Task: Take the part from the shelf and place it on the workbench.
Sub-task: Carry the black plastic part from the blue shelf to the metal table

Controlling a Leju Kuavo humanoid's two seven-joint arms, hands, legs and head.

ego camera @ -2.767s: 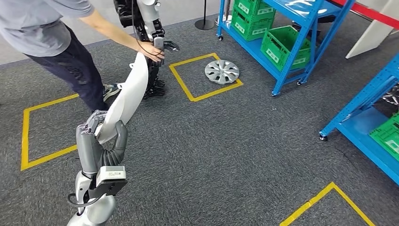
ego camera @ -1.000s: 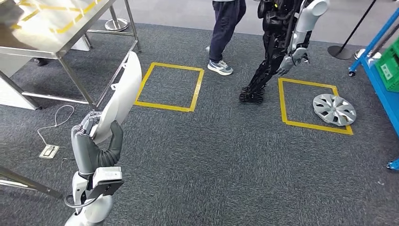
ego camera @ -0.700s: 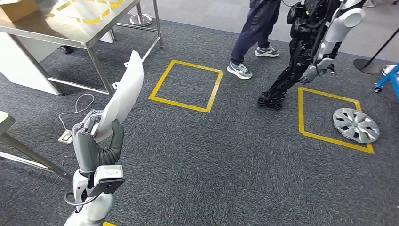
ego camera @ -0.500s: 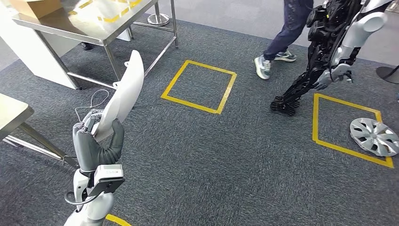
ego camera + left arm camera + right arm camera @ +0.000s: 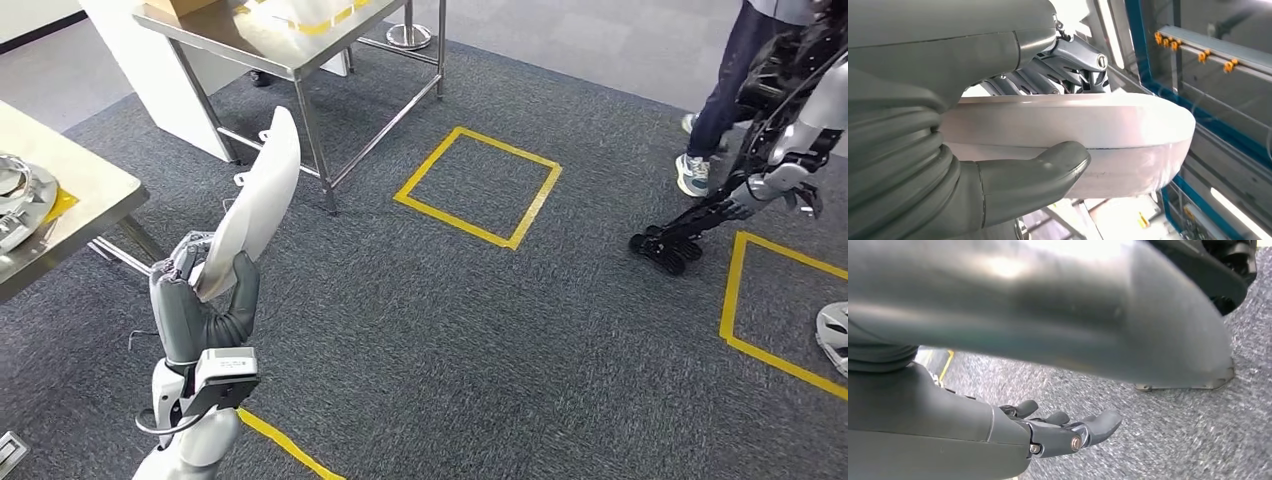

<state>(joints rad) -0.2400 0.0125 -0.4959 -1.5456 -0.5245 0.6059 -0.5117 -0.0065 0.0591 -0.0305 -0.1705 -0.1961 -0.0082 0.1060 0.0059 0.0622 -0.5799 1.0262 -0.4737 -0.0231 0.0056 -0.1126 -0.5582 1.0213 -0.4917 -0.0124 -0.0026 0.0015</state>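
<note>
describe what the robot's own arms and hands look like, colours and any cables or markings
The left hand is dark grey, with a ribbed rubbery cover at the wrist, a thick thumb and darker metal-jointed fingers. Below it sit a white box with a small label, a thin black looped cable, and a glossy silver-white forearm. The right hand shows a smooth grey cover, dark fingers and silver pins.

Long white curved part (image 5: 258,200) stands upright, gripped.

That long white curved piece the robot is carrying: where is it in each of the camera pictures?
Head view: the white part stands upright at left, gripped at its lower end by the left hand.
Left wrist view: the part spans the middle, thumb across it.
Right wrist view: not there.
Shared landmark: the left hand itself.
</note>
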